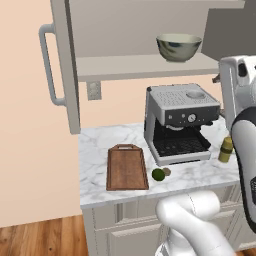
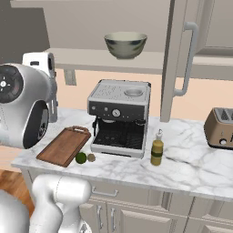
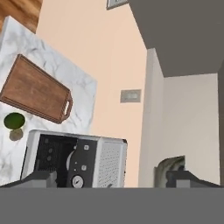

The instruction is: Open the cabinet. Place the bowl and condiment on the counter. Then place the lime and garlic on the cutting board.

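1. Bowl [image 2: 125, 45] up on the cabinet [image 1: 64, 65] shelf, doors swung wide, at about twelve o'clock above the coffee machine [image 2: 119, 117] in the right base view, and it looks like the next thing to come down

2. The condiment [image 2: 157, 149] stands on the counter [image 2: 195, 166] already, just beside the coffee machine at its four o'clock, so by my reading the bowl is the step in hand

3. Gripper [image 3: 109, 180] jaws spread wide, nothing between them; in the hand view the dark tips rise at the bottom edge, and a sliver of the bowl peeks out at roughly five o'clock

4. To do this well, I'd say: line the open fingers over the rim, one inside and one outside the wall, since the bowl is far too wide to span whole

5. Lift straight off the shelf before pulling back, so it clears the shelf lip, then lower it onto bare marble away from the bottle

6. The look of it: wide, round, shiny grey-olive sides with a pale rim, sitting upright

7. Lime [image 1: 158, 174] and garlic [image 1: 167, 172] wait touching each other on the marble, just beside the cutting board [image 1: 126, 168] at its four o'clock, not yet on it
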Motion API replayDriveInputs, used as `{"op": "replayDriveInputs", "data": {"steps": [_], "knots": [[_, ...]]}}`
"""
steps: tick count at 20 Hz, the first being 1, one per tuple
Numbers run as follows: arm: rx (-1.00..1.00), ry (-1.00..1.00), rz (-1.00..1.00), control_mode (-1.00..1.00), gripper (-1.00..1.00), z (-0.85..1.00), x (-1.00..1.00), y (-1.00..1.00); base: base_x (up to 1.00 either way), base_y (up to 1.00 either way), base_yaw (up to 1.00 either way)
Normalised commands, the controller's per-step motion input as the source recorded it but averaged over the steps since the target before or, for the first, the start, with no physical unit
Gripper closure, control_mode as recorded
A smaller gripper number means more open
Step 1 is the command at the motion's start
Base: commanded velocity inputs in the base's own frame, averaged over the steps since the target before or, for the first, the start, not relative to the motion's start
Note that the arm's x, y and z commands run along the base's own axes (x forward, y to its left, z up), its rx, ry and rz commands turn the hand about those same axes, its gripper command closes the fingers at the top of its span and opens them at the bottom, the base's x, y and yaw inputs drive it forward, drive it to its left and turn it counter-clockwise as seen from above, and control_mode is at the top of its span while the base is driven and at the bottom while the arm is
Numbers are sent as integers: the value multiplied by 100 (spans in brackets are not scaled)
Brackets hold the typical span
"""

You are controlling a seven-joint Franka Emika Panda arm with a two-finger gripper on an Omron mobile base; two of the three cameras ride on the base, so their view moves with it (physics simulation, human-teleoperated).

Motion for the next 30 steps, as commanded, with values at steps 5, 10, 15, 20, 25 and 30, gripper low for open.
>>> {"op": "replayDriveInputs", "data": {"steps": [5,10,15,20,25,30], "knots": [[-6,0,0,-100,-100,18,52,12,0,0,0],[-2,0,0,-100,-100,18,42,0,0,0,0],[0,0,1,-100,-100,19,41,0,0,0,0],[0,-2,2,-100,-100,5,43,0,0,0,0],[0,-8,0,-100,-100,-4,20,-5,0,0,0],[0,-9,0,-100,-100,0,15,-19,0,0,0]]}}
